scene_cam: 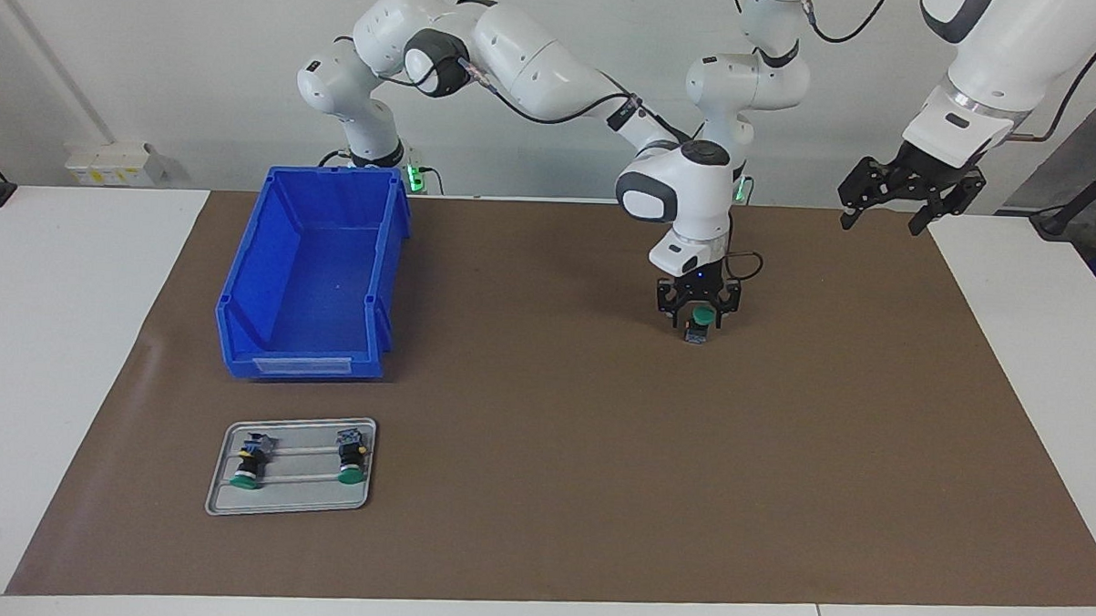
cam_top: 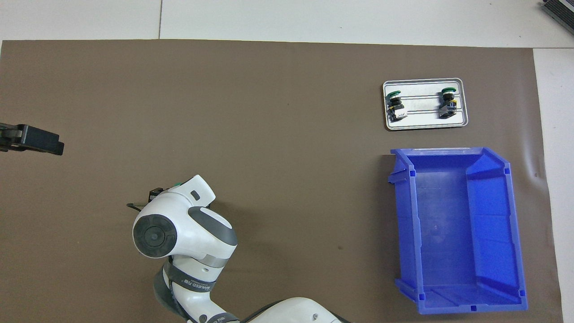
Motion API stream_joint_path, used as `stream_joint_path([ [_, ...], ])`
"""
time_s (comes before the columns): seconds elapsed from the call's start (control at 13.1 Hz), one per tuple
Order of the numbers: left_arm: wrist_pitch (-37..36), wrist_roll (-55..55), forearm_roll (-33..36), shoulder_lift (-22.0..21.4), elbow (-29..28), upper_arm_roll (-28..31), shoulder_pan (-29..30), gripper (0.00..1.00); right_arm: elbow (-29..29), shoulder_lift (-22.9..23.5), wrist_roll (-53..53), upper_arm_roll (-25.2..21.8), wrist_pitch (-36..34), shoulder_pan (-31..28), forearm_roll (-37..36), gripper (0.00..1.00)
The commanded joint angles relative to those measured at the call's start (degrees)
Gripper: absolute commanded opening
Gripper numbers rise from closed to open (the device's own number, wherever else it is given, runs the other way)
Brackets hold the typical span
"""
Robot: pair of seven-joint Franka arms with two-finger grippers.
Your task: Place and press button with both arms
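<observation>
My right arm reaches across the mat from its base. Its gripper points down and is closing around the button, whose green cap faces the camera and whose grey-blue block rests on the brown mat. In the overhead view the white wrist covers that gripper, and only a bit of the button's green cap shows. My left gripper hangs open and empty, high over the mat's edge at the left arm's end, and its tip shows in the overhead view.
A grey tray at the right arm's end holds two look-alike buttons lying on their sides. An empty blue bin stands beside it, nearer to the robots.
</observation>
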Motion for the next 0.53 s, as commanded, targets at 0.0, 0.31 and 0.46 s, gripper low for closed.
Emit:
stream_joint_path([
  [0.0, -0.37, 0.19, 0.81, -1.59, -1.68, -0.42, 0.60, 1.00, 1.09, 0.60, 1.71, -0.49, -0.19, 0.34, -1.66, 0.06],
  [0.31, -0.37, 0.19, 0.81, -1.59, -1.59, -0.42, 0.60, 1.00, 1.18, -0.01, 1.79, -0.66, -1.60, 0.42, -2.63, 0.00],
  [0.46, -0.37, 0.19, 0.81, -1.59, -1.59, -0.42, 0.60, 1.00, 1.18, -3.68, 1.71, -0.93, -6.23, -0.45, -2.71, 0.00],
])
